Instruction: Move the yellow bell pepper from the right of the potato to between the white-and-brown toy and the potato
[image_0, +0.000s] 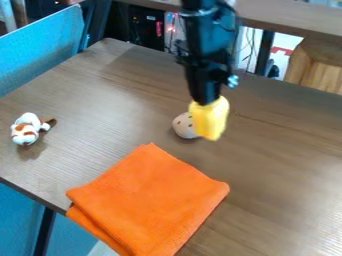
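From my seat I read the gripper (206, 101) as closed on the yellow piece (211, 121), with its soft-looking body hanging below the black tips over the middle of the table (280, 150). My first worry is the speckled ball (183, 126): the yellow piece covers part of it from this camera, and I can't tell whether the two touch or one simply sits in front of the other. If I lowered or swung the arm (208, 45) towards the ball, the hanging end could nudge it, and a round thing like that would probably roll, perhaps towards the orange cloth (150, 200). Height is hard to judge down this slanted line of sight, so I could press the piece into the wood by coming down too far, or drop it from too high by letting go early. The grip is at the top, so I'd expect the lower part to swing or twist under a quick move, and a shallow pinch might slip. The cloth lies folded with a corner pointing up towards the ball; a low pass over it could snag or rumple a layer. The little white-and-brown toy (27, 129) sits well apart at the left, so I'd count it the smallest risk.
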